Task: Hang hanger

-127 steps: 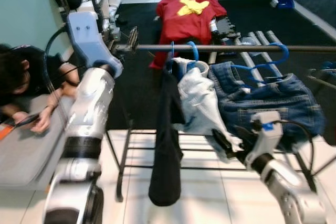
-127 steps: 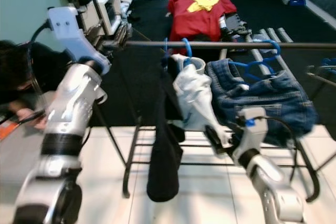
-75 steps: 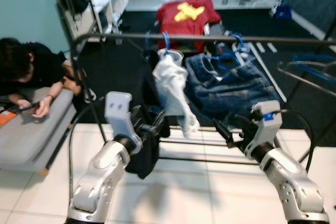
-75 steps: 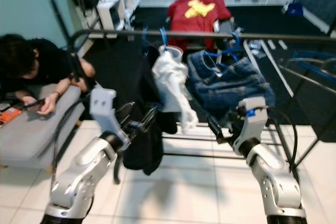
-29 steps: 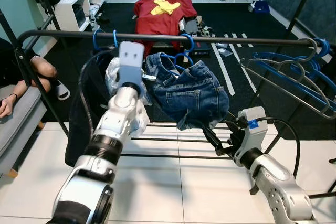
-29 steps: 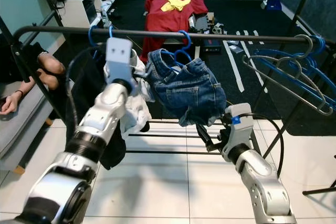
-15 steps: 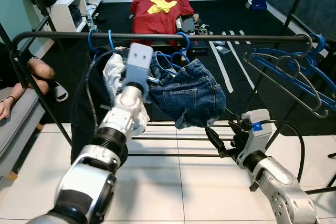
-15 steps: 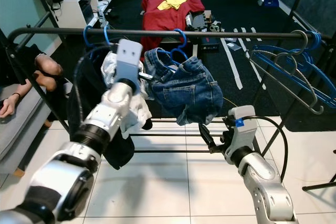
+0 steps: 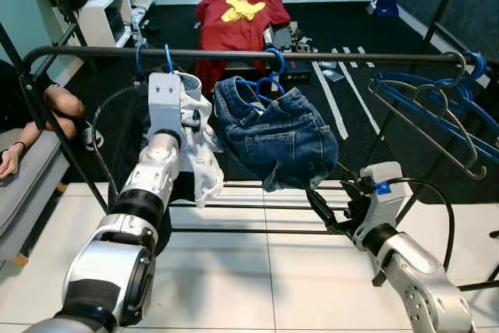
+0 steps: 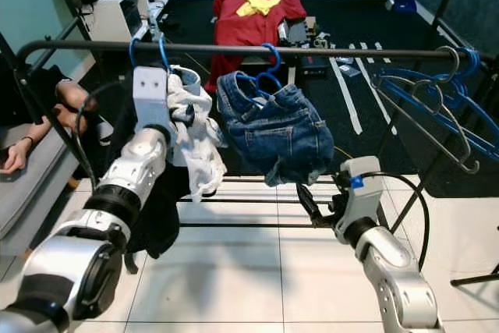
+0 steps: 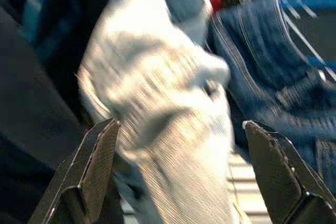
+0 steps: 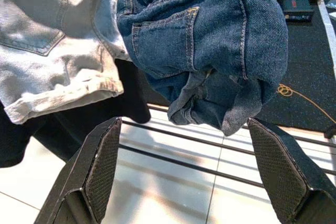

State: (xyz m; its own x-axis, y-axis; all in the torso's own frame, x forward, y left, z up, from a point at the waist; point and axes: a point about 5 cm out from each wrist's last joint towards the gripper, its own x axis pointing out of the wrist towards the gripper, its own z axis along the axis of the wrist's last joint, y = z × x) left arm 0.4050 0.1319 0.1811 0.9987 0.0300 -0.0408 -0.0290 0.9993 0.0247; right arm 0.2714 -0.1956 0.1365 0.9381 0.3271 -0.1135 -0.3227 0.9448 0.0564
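A black rail [image 9: 234, 54] crosses the view at chest height. Blue hangers [image 9: 152, 58] hook over it, carrying a black garment [image 9: 117, 154], a white garment [image 9: 199, 142] and folded jeans [image 9: 284, 134] under another blue hanger [image 9: 273, 64]. My left arm [image 9: 160, 154] is raised in front of the white garment. My left gripper [image 11: 179, 124] is open, with the white garment [image 11: 168, 103] close ahead and nothing between its fingers. My right gripper [image 9: 320, 207] is low, below the jeans [image 12: 210, 40], open and holding nothing.
Several bare blue hangers [image 9: 437, 107] hang on the same black rail at the right. A person [image 9: 31, 126] leans on a grey couch [image 9: 23, 193] at the left. A red shirt [image 9: 238, 9] lies beyond the rack. The rack's lower bars [image 9: 257, 230] cross white floor tiles.
My left arm has moved to in front of the white garment. The right arm has barely moved. The camera shifted slightly.
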